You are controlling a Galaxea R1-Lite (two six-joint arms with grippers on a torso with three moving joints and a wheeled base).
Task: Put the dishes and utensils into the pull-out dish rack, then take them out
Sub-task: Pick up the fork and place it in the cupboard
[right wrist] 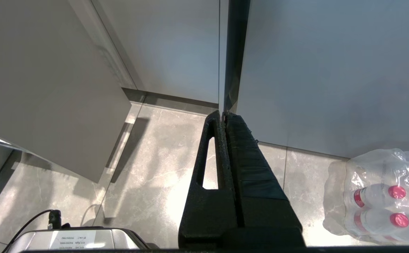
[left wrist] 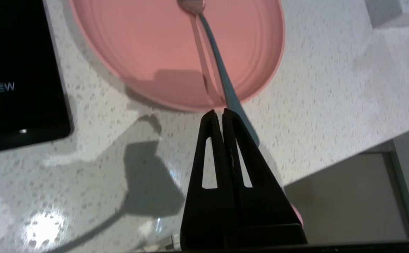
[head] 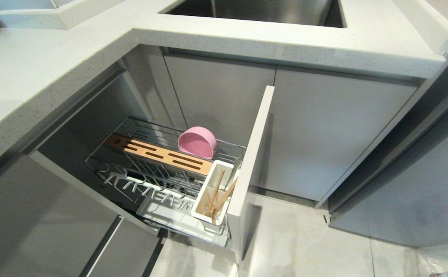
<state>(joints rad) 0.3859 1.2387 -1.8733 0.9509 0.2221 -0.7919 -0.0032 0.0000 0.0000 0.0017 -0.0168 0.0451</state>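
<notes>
Pull-out dish rack (head: 170, 169) is drawn out of the corner cabinet below the worktop (head: 35, 77). Pink bowl (head: 197, 142) is propped on edge in the wire basket behind the slotted wooden strip (head: 158, 154); chopsticks (head: 218, 194) stand tilted in the white utensil caddy (head: 212, 192) just behind the narrow front panel (head: 253, 161). Pink plate (left wrist: 176, 49) lies flat on the worktop, with the fork (left wrist: 218, 66) resting across it, handle overhanging the near rim. Left gripper (left wrist: 218, 111) is seen closed, fingertips pressed together, nothing between them; it hangs just above the rim beside the fork handle. Right gripper (right wrist: 222, 113) is likewise closed and empty, parked low over the floor by the cabinet doors. Fork is judged light, stiff and thin, and likely to skate on the matte plate; best taken across the overhanging handle, where there is room beneath for a fingertip. Plate is judged rigid, light and probably chippable; only the rim can be pinched. Black appliance (left wrist: 14, 70) sits near the plate on one side, worktop edge close on the other. At the rack, the approach is hemmed by the worktop overhang above and the front panel; caddy openings are narrow and partly taken by the chopsticks.
</notes>
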